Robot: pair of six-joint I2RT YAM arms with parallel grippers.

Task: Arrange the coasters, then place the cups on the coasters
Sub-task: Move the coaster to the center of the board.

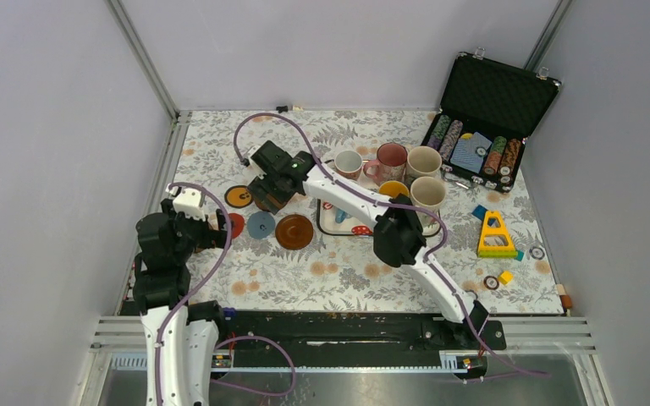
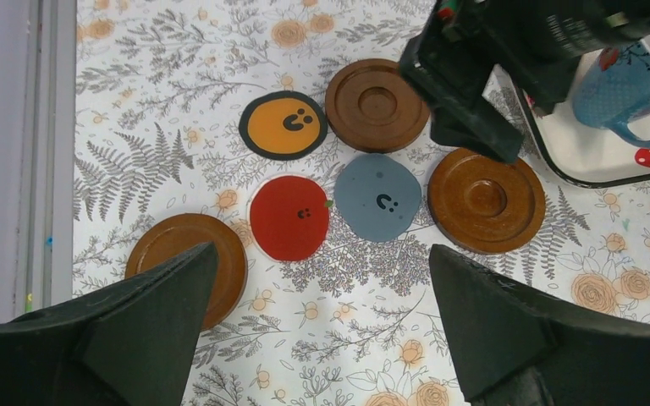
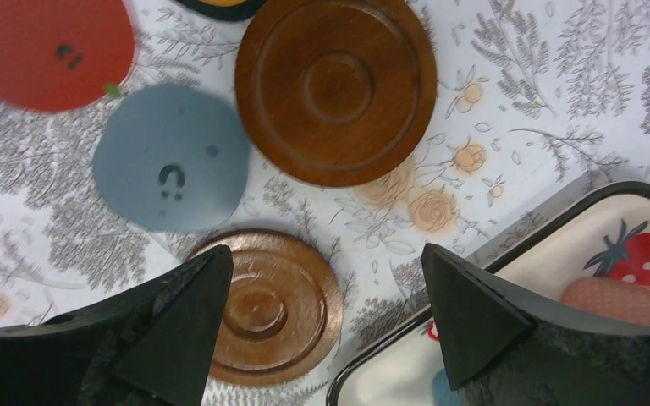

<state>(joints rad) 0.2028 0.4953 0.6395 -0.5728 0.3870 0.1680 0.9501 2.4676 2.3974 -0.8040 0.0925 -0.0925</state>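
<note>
1. Black fingers of the left gripper (image 2: 322, 254) fill the near edge of its wrist view. They are spread wide and empty above the red coaster (image 2: 289, 217).
2. At the right gripper (image 3: 326, 254) the jaws also stand wide with nothing held. One brown coaster (image 3: 275, 309) lies just under it toward 6 o'clock, and a second brown coaster (image 3: 336, 89) lies at 12 o'clock.
3. The grey-blue coaster (image 2: 378, 197), the orange-centred coaster (image 2: 283, 124) and a third brown coaster (image 2: 188, 262) complete a loose cluster on the left half of the table (image 1: 305, 279).
4. Seen from above, the cups stand well apart from that cluster, at 3 o'clock. Among them are the pink cup (image 1: 389, 161) and a cream cup (image 1: 423, 161). The right arm looks the nearer to them.
5. A tray (image 2: 559, 161) holds the blue cup (image 2: 622, 89). An open case (image 1: 491, 93) at 2 o'clock holds poker chips (image 1: 474, 152).
</note>
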